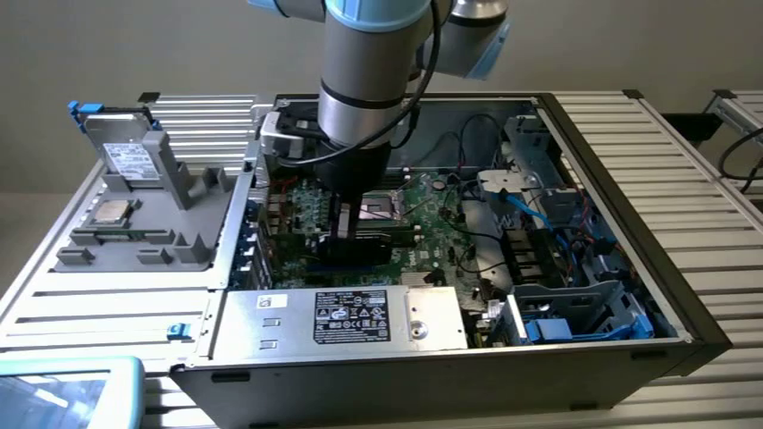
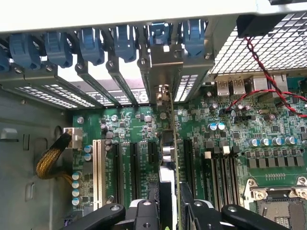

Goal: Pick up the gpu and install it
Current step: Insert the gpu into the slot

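The gpu (image 2: 173,143) stands on edge over the green motherboard (image 2: 268,124), a thin green card running between the black expansion slots. Its silver end bracket (image 2: 165,67) lies against the case's rear slot openings, under the blue clips. My gripper (image 2: 170,213) is shut on the card, one black finger (image 2: 144,211) on each side. Whether the card sits fully in its slot, I cannot tell. In the exterior view the arm reaches straight down into the open computer case (image 1: 620,268), with the gripper (image 1: 348,223) low over the motherboard (image 1: 430,210).
A white slot (image 2: 98,167) and yellow-sleeved cable (image 2: 50,160) lie beside the card. Red and black wires (image 2: 268,72) cross the rear ports. The power supply (image 1: 346,317) sits along the case's near edge, drive cages (image 1: 573,304) on the exterior view's right, and a grey parts holder (image 1: 138,192) on its left.
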